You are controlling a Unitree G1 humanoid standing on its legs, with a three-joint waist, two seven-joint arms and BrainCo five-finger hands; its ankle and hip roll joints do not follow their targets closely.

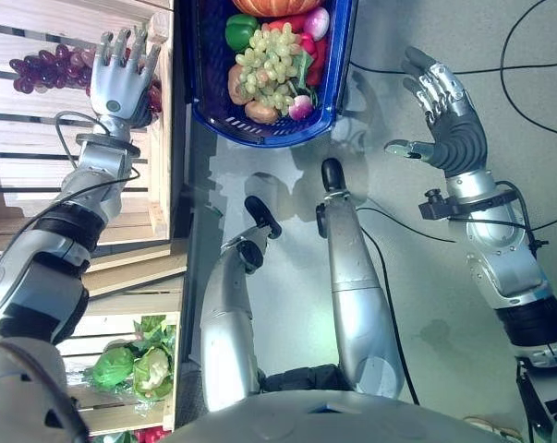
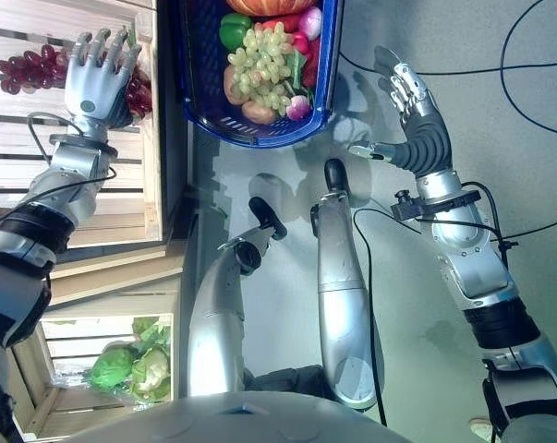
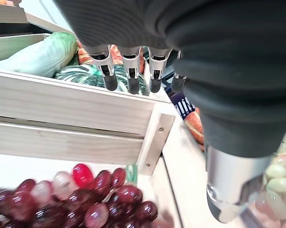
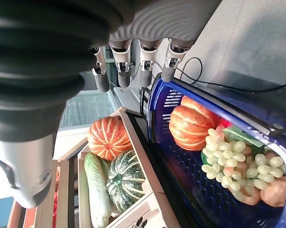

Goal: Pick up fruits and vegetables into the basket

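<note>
Nearest the robot, well behind the left hand [image 1: 121, 81], a green cabbage [image 1: 112, 367] and a paler leafy head [image 1: 151, 366] lie in a low wooden crate [image 1: 121, 420]. The left hand hovers with fingers straight and spread, holding nothing, over a bunch of dark red grapes [image 3: 81, 202] that lies in a wooden crate [image 3: 76, 118] directly beneath its palm. The right hand [image 1: 442, 113] hangs over the grey floor [image 1: 444, 305], fingers extended and thumb out to the side, also empty. Between the two hands and slightly ahead of them sits the blue basket [image 1: 338, 88], already holding green grapes [image 1: 271, 60], a green pepper [image 1: 240, 30], an orange pumpkin [image 4: 192, 121] and other produce. Beyond the right hand's fingertips, a crate holds another orange pumpkin [image 4: 109, 137], a dark green squash [image 4: 126, 178] and a pale long cabbage [image 4: 96, 187].
</note>
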